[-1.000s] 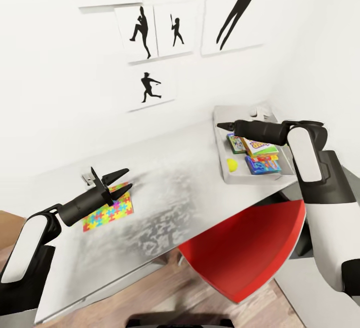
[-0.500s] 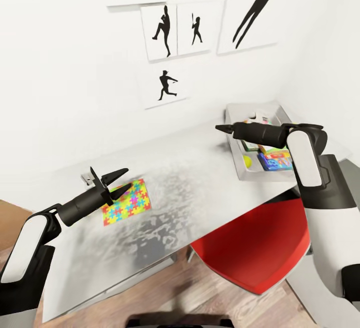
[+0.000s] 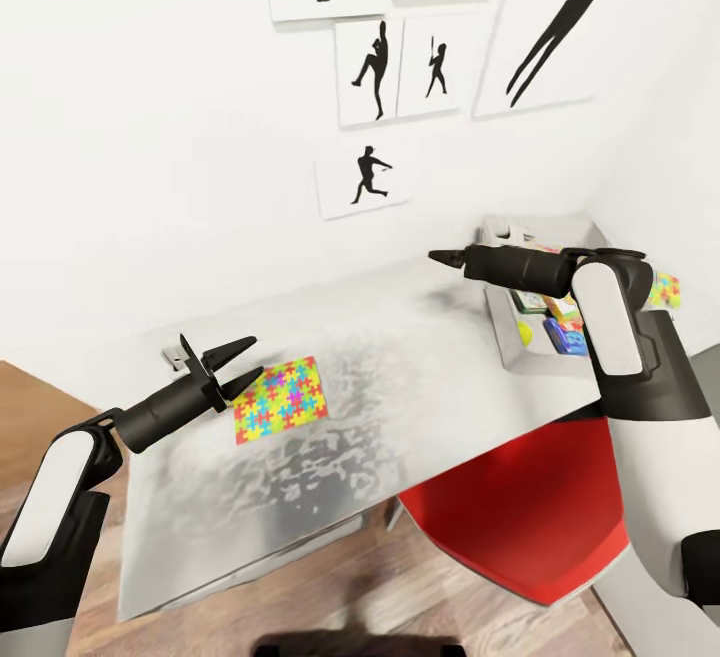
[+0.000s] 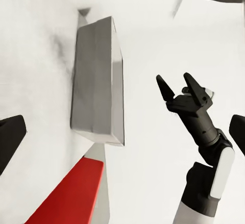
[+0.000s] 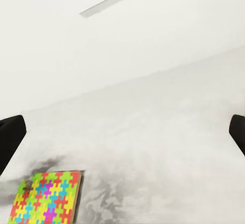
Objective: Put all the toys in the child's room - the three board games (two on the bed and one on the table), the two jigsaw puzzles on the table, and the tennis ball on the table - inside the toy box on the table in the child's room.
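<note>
I see one jigsaw puzzle (image 3: pixel 279 400) lying flat on the tabletop (image 3: pixel 400 357), just beyond the tips of my left pincer (image 3: pixel 236 365), which hangs above the surface with its fingers spread and nothing between them. From my right wrist camera the same puzzle (image 5: pixel 46 197) lies well ahead of that pincer, on bare grey surface.

The toy box (image 3: pixel 520 337) sits at the far right end of the tabletop, under and behind my right forearm. Inside it I can make out the tennis ball (image 3: pixel 525 331) and some colourful game boxes (image 3: pixel 566 329), partly hidden by the arm. A second puzzle (image 3: pixel 664 289) shows past my right elbow; I cannot tell what it rests on.

My right pincer (image 3: pixel 447 257) points left over the tabletop, arm bent sharply at the elbow; the left wrist camera shows that pincer (image 4: pixel 177 85) released, holding nothing.

A red chair (image 3: pixel 520 507) stands under the tabletop edge. Black silhouette pictures (image 3: pixel 375 72) hang on the white wall, over a wood-plank floor (image 3: pixel 40 402).
</note>
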{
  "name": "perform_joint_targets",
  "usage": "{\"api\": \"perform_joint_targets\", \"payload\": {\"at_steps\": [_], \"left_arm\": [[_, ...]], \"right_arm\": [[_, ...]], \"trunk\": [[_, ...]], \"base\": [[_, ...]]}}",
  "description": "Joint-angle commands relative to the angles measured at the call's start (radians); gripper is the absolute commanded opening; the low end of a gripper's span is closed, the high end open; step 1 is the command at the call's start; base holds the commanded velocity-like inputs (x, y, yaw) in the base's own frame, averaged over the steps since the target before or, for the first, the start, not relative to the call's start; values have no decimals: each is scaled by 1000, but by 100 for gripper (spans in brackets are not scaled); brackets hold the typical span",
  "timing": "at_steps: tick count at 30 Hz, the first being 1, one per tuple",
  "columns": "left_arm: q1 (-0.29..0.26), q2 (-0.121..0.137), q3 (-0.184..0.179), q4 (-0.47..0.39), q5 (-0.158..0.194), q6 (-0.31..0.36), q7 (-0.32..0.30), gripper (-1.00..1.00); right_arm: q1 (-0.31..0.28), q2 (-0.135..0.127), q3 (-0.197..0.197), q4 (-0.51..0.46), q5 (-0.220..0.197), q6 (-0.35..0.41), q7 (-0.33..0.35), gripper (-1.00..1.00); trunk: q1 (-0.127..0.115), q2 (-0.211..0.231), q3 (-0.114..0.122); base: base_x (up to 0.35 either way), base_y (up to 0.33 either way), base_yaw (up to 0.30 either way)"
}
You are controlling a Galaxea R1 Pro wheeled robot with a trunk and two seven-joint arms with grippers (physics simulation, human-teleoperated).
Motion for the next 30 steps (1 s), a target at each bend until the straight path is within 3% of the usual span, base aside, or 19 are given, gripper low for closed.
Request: {"api": "perform_joint_targets", "payload": {"at_steps": [1, 10, 17, 20, 22, 23, 25, 26, 28, 29, 30], "left_arm": [[-1, 0, 1, 0, -10, 4, -10, 100], [0, 2, 7, 1, -11, 4, -10, 100], [8, 3, 41, 1, -11, 9, -9, 100], [19, 7, 68, 1, -15, 12, -9, 100], [39, 22, 111, 3, -17, 13, -9, 100], [39, 22, 111, 3, -17, 13, -9, 100], [66, 46, 166, 5, -14, 14, -10, 100], [66, 46, 166, 5, -14, 14, -10, 100], [94, 68, 220, 6, -12, 16, -12, 100], [94, 68, 220, 6, -12, 16, -12, 100], [107, 76, 243, 6, -11, 16, -13, 100]], "right_arm": [[-1, -1, 0, 0, 11, 3, 10, 100], [6, 7, 6, 16, 12, 3, 10, 100], [35, 22, 8, 39, 12, 3, 10, 100], [59, 29, 9, 57, 13, 3, 10, 100], [84, 34, 14, 87, 13, 3, 10, 100], [84, 34, 14, 87, 13, 3, 10, 100], [101, 37, 27, 140, 13, 3, 12, 100], [101, 37, 27, 140, 13, 3, 12, 100], [115, 38, 44, 197, 12, 3, 15, 100], [115, 38, 44, 197, 12, 3, 15, 100], [123, 37, 51, 221, 12, 3, 16, 100]], "trunk": [[1, -2, 0], [1, -2, 8], [1, -2, 12], [1, -2, 13], [1, -2, 13], [1, -2, 13], [1, -2, 13], [1, -2, 14], [1, -2, 14], [1, -2, 14], [1, -2, 14]], "base": [[-2, 9, 195], [-1, 4, 215], [0, 1, 179], [0, 1, 93], [0, 0, 62], [0, 0, 55], [0, 0, 39], [0, 0, 35], [0, 0, 25], [0, 0, 22], [0, 0, 18]]}}
